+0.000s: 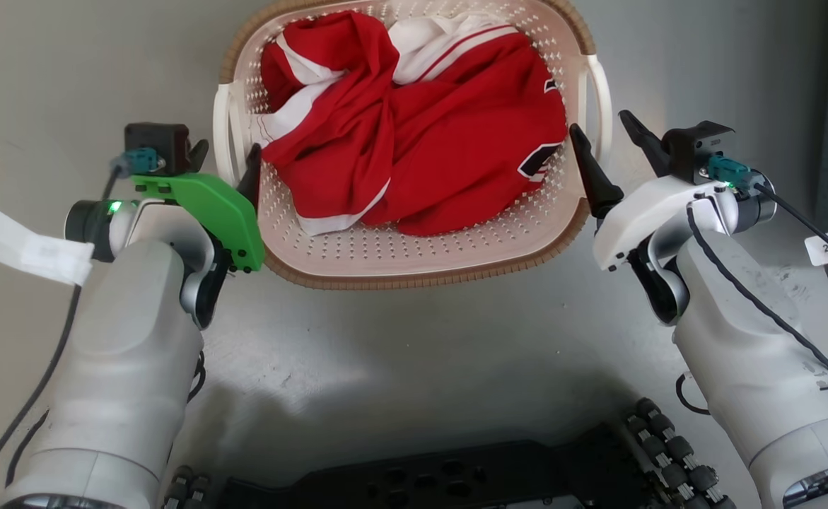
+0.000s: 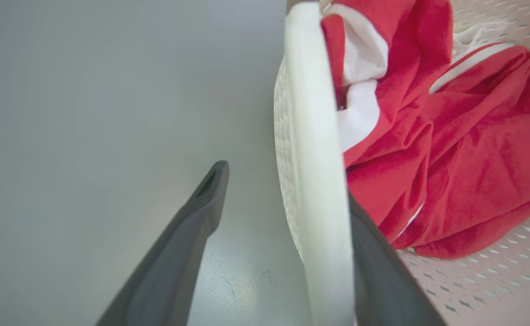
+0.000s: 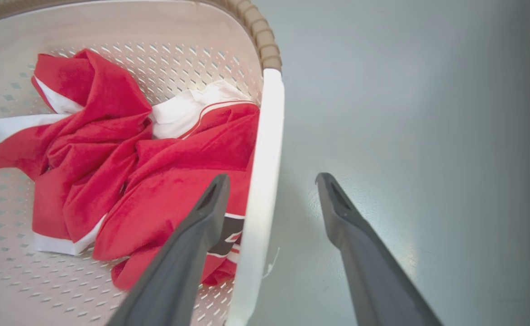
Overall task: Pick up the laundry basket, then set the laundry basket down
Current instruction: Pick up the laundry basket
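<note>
Straddling the white handles at 9 and 3 o'clock of the laundry basket, which sits on the floor at 12 o'clock, the left end effector and right end effector gape open, so uneven closing could tilt it and spill the red garment.

The right gripper is standing wide, the laundry basket's white handle between its fingers, red clothes lying past one finger.
</note>
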Controlling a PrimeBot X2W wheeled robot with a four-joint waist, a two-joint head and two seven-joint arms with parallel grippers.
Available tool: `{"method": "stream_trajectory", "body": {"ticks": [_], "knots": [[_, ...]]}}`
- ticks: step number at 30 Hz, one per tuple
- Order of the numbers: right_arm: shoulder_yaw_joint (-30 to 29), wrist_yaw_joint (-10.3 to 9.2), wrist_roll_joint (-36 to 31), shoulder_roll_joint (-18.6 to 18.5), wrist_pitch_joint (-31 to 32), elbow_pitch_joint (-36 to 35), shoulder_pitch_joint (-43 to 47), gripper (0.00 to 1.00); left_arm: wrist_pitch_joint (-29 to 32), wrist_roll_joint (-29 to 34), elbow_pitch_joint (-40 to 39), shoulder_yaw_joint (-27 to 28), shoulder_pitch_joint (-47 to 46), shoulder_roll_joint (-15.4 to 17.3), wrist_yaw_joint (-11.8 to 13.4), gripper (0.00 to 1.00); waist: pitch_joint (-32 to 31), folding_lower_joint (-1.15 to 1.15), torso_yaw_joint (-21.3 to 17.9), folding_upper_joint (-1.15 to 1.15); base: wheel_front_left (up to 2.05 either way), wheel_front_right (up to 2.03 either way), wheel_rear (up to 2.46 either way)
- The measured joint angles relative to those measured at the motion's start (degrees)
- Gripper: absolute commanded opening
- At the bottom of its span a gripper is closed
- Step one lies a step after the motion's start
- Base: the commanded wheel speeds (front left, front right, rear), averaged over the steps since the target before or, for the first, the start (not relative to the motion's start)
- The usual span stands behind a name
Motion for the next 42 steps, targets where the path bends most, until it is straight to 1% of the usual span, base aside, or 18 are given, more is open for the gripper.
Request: {"method": "stream_trajectory", "body": {"ticks": [1, 4, 6, 11, 15, 21, 26, 32, 42], "knots": [[0.0, 0.01, 0.0, 0.1, 0.0, 0.5, -0.2, 0.0, 0.1, -0.6, 0.6, 0.2, -0.2, 0.0, 0.0, 0.0, 0.2, 0.0, 0.0, 0.0, 0.0, 0.0, 0.0], [0.4, 0.74, 0.0, 0.2, 0.0, 1.9, -1.0, 0.0, 0.3, -1.0, 1.8, -0.1, -1.1, -0.7, -0.6, 0.0, 0.5, 0.0, -0.1, 0.0, 0.0, 0.0, 0.0], [0.4, 0.92, 0.4, 1.2, 0.0, 2.3, -1.4, 0.0, 0.2, -1.2, 2.3, -0.1, -1.6, -1.7, -0.8, 0.0, 0.5, 0.0, -0.1, 0.0, 0.0, 0.0, 0.0], [0.3, 1.01, 0.7, 1.3, 0.0, 3.7, -2.6, 0.0, -0.3, -1.8, 4.0, -0.1, -2.7, -1.6, -0.9, 0.0, 0.6, -0.01, -0.1, 0.0, 0.0, 0.0, 0.0], [0.3, 1.48, 1.1, 1.4, -0.1, 5.1, -3.2, 0.0, -1.0, -1.9, 5.6, -0.3, -3.1, -1.9, -0.9, 0.0, 0.1, 0.0, 0.0, 0.0, 0.0, 0.0, 0.0], [1.4, 2.02, 1.2, 2.2, -0.1, 7.7, -3.3, 0.0, -1.1, -3.1, 8.9, -0.8, -3.1, -2.0, -1.0, 0.0, -1.3, 0.0, 0.1, 0.0, 0.0, 0.0, 0.0], [2.3, 2.5, 2.2, 2.4, 0.1, 10.6, -3.5, 0.0, -0.1, -4.5, 11.2, -2.0, -3.0, -2.3, -1.0, 0.0, -3.2, 0.0, 0.1, 0.0, 0.0, 0.0, 0.0], [2.7, 2.56, 3.2, 3.0, 2.5, 14.4, -3.7, 0.0, 1.7, -5.7, 12.2, -3.3, -2.8, -2.5, -1.0, 0.0, -6.2, 0.0, 0.1, 0.0, 0.0, 0.0, 0.0], [4.0, 2.69, 4.9, 3.4, 8.5, 20.2, -3.8, 0.0, 7.5, -15.2, 10.7, -7.2, 1.7, -2.5, -1.0, 0.0, -12.6, 0.0, -0.4, 0.0, 0.0, 0.0, 0.0]]}}
